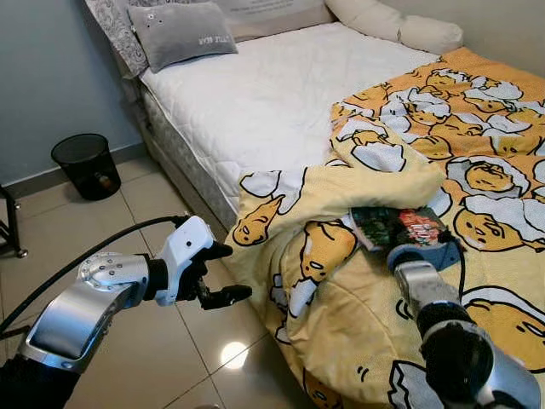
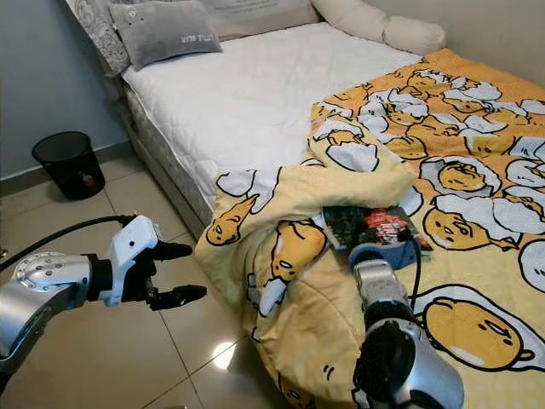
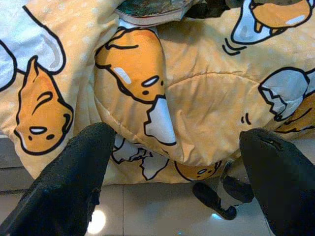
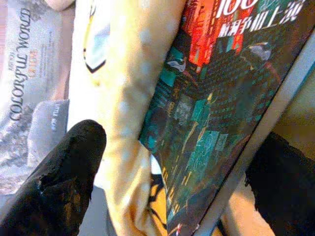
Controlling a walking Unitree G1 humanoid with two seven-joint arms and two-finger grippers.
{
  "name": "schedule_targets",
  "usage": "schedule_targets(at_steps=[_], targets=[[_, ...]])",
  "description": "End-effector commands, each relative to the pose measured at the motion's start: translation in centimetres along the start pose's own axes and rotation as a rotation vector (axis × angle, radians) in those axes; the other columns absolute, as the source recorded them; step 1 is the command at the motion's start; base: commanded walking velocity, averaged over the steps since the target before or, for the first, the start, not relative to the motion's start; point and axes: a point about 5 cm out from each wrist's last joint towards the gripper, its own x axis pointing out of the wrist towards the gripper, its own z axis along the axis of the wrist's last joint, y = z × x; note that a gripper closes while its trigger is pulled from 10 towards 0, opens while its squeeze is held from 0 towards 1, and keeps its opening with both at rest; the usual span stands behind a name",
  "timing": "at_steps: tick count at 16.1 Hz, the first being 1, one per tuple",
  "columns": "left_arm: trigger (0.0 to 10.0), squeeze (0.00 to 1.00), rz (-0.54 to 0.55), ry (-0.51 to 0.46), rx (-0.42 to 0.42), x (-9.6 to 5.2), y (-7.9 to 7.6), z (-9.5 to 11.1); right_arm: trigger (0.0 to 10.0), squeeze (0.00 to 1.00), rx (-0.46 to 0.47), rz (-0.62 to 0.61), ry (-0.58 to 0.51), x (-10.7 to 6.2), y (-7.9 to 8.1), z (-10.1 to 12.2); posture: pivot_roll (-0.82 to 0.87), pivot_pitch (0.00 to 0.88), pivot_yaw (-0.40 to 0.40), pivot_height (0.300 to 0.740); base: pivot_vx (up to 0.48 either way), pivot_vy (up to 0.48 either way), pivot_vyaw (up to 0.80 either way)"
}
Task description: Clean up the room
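A dark book with a red and teal cover lies on the yellow cartoon-egg blanket, partly tucked under a fold. My right gripper is at the book's near edge, open. One finger is over the blanket fold and the other is past the book's grey spine. My left gripper hovers open above the tiled floor, just left of the blanket's hanging corner. The left wrist view looks at that bunched blanket between its spread fingers.
The bed has a bare white mattress, a grey pillow and cream pillows at its head. A black waste bin stands on the floor by the grey wall. A black cable runs along my left arm.
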Motion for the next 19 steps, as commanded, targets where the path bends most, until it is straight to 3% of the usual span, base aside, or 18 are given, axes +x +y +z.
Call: schedule_targets(at_steps=[1,4,5,6,7,8,19], targets=[[10.0,0.0,0.003,-0.005,0.017,-0.4,0.1,0.5,10.0,0.0,0.054,0.045,-0.028,0.3,1.1,0.3,0.16,0.0,0.024,0.74,0.0,0.0,0.0],[10.0,0.0,0.002,-0.004,0.015,-0.5,0.1,0.6,10.0,0.0,0.143,0.089,-0.027,0.4,2.0,0.2,0.16,0.0,0.028,0.74,0.0,0.0,0.0],[10.0,0.0,0.001,-0.004,0.015,-0.4,0.1,0.6,8.9,0.0,0.143,0.09,-0.019,0.5,2.1,0.1,0.16,0.0,0.028,0.74,0.0,0.0,0.0],[10.0,0.0,0.001,-0.004,0.015,-0.4,0.1,0.7,8.9,0.0,0.141,0.086,-0.015,0.5,2.2,-0.1,0.16,0.0,0.028,0.74,0.0,0.0,0.0],[10.0,0.0,0.0,-0.004,0.015,-0.4,0.2,0.7,4.0,0.0,0.138,0.083,-0.014,0.5,2.2,-0.1,0.16,0.0,0.028,0.74,0.0,0.0,0.0],[10.0,0.0,0.0,-0.004,0.016,-0.3,0.2,0.8,0.0,0.0,0.133,0.071,-0.019,0.5,2.2,-0.2,0.16,0.0,0.028,0.74,0.0,0.0,0.0],[10.0,0.0,0.003,-0.035,0.034,0.2,0.9,1.5,0.0,0.0,0.128,0.021,-0.029,0.5,1.7,-0.5,0.14,0.0,0.032,0.74,0.0,0.0,0.0]])
